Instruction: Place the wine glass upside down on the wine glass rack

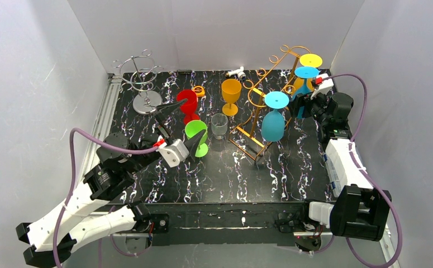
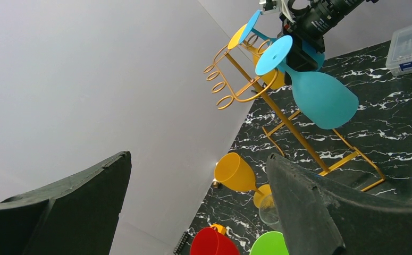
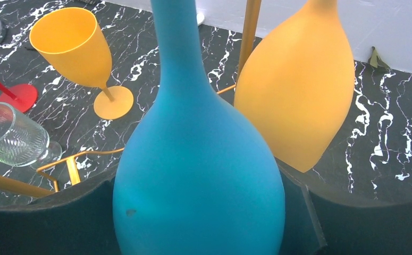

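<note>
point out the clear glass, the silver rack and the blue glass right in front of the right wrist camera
clear glass (image 1: 219, 126), top view, on its side wall
silver rack (image 1: 147, 102), top view, on its round base
blue glass (image 3: 198, 186), right wrist view, on its bowl

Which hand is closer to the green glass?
Left. The left hand is open well above the level of the green glass; the right hand is far off at the gold rack, around a blue glass.

- Blue wine glass (image 3: 193, 106), within the right tool (image 3: 203, 186): foot and rim cut off.
- Red glass (image 2: 211, 243), green glass (image 2: 270, 245), ahead of left tool (image 2: 198, 159): mostly cut off.
</note>
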Robot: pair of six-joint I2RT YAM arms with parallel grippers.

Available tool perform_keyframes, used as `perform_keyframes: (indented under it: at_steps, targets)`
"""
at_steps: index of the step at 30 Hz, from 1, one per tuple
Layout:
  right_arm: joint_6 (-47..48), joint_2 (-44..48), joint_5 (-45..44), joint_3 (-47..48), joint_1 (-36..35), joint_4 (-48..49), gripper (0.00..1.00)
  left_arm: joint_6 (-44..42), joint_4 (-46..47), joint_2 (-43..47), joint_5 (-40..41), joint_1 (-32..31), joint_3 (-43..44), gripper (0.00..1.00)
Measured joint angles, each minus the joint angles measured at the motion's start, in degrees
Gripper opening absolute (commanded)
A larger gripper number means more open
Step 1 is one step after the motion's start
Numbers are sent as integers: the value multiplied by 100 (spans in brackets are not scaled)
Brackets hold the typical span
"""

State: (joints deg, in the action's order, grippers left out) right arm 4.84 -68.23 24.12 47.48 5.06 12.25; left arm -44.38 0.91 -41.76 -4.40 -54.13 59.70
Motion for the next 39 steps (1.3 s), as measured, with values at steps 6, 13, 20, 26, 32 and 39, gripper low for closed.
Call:
perform_keyframes:
  at_steps: [6,13,20,26,32,39]
  targets:
    - [33,-125,0,2,-46,39,46,-42,4,31,13,0,-11,98]
    - [186,-81,-85,-2,-142,-9,47,-96,22,46,17,0,-103,98]
    - [286,28,-129,-2,-144,-15,47,-103,22,37,17,0,-107,98]
    - [293,-20,-125,-2,-146,-9,50,-103,22,37,17,0,-107,98]
    - [289,-140,-101,-2,-155,-7,98,-103,22,35,15,0,-107,98]
    - [269,-236,-103,-2,-177,-7,98,-103,24,33,17,0,-107,98]
